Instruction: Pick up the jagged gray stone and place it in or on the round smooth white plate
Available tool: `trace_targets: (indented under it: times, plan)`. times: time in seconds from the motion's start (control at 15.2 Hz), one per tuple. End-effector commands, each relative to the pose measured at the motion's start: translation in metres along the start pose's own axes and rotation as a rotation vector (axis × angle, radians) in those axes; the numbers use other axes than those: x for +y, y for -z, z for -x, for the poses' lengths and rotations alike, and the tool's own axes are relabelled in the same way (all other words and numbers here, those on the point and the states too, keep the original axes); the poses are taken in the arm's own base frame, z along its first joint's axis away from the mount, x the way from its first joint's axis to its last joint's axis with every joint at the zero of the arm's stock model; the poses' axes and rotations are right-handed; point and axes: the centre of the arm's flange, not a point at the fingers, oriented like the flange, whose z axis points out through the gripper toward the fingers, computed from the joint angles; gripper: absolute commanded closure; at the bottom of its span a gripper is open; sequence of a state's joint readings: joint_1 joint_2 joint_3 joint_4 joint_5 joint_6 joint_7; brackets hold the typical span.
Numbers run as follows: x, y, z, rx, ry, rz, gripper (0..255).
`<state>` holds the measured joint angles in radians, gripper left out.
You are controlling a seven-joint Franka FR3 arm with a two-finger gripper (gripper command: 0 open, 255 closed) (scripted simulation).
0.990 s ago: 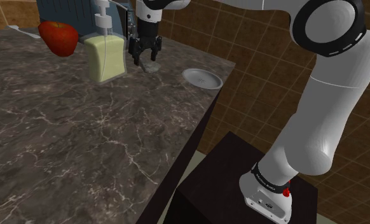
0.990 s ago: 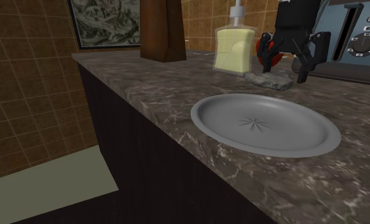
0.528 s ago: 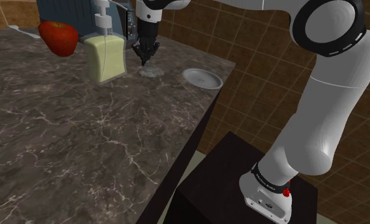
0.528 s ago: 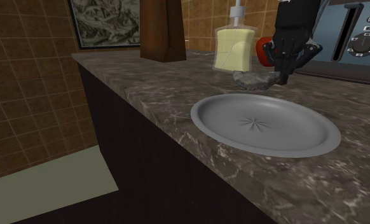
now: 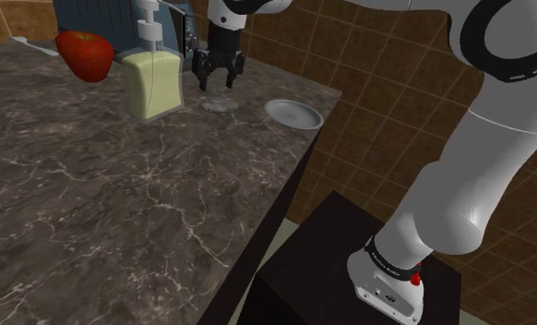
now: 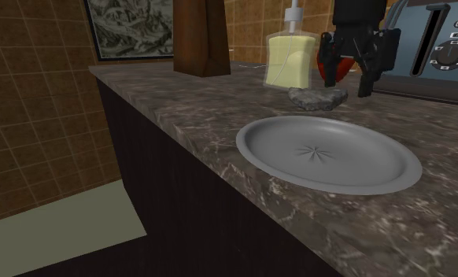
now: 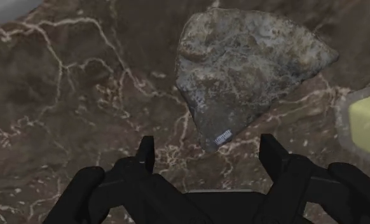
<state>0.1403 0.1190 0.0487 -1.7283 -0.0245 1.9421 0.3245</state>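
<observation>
The jagged gray stone (image 5: 219, 104) lies on the dark marbled counter, between the soap dispenser and the round pale plate (image 5: 294, 114). In the second exterior view the stone (image 6: 318, 97) rests just behind the plate (image 6: 298, 135). My black gripper (image 5: 215, 81) hangs open a little above the stone and holds nothing. Seen from the second exterior view, the gripper (image 6: 346, 83) is above the stone's right end. In the wrist view the stone (image 7: 247, 63) lies ahead of the gripper (image 7: 208, 145), with only its narrow tip between the spread fingers.
A yellow soap dispenser (image 5: 153, 81) stands close beside the stone. A red apple (image 5: 85, 54) and a toaster (image 6: 440, 55) sit behind it. A brown block (image 6: 202, 35) stands at the counter's back. The counter edge (image 5: 290, 185) drops off near the plate.
The gripper went from open around the stone to shut, shifting the stone towards the second exterior view's left. It has now opened and risen, leaving the stone on the counter.
</observation>
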Motion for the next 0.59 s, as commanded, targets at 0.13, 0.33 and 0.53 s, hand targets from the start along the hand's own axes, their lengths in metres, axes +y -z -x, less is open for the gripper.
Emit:
trace_targets:
  times: [0.13,0.33,0.53]
  plan:
    - [-0.007,0.030,0.056,0.128,-0.390,-0.019,0]
    - [-0.007,0.015,0.054,0.128,-0.390,-0.019,0]
    - [-0.006,-0.001,0.052,0.128,-0.390,-0.019,0]
